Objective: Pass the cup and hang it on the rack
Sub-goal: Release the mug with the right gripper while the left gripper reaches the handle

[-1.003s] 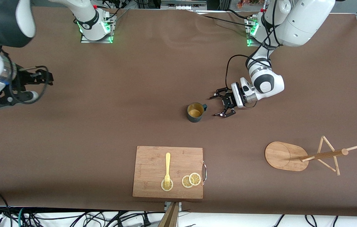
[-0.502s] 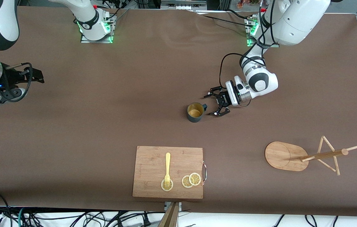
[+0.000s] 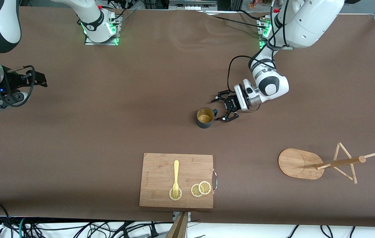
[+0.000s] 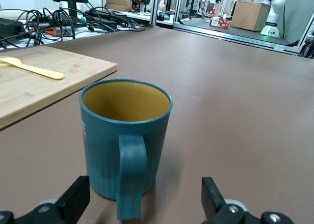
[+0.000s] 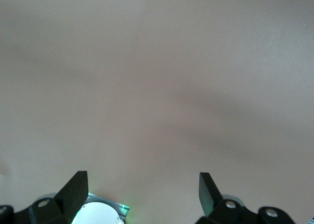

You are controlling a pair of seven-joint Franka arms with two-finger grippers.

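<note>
- Front view: the right arm is cut off at the frame's edge, and its right gripper [image 3: 38,81] hangs over bare table at the right arm's end; its fingers are too dark and small to read here.
- The cup [image 3: 205,117] stands upright mid-table, its handle turned toward the left gripper [image 3: 219,109], which sits just beside that handle with its fingers spread apart and holding nothing. Whether a fingertip touches the handle cannot be told.
- The rack [image 3: 319,163] lies toward the left arm's end of the table, nearer the camera than the cup and well apart from it; its oval base and pole show, the pegs thin and hard to count.
- A cutting board [image 3: 176,180] lies nearer the camera than the cup, carrying a yellow fork [image 3: 175,177] and lemon slices [image 3: 201,188]. Nothing stands between the cup and the left gripper.
- Left wrist view: the cup [image 4: 125,143] fills the middle, handle facing the camera, yellowish inside visible. The two fingertips [image 4: 73,200] are cut off by the frame edge; they stand wide apart either side of the handle, not closed on it. The cutting board [image 4: 44,84] with the fork [image 4: 32,68] lies near the cup.
- Right wrist view: only the brown table [image 5: 157,86], two parted fingertips [image 5: 74,189], released and empty, and part of a white robot base at the bottom edge; everything else is hazy.
</note>
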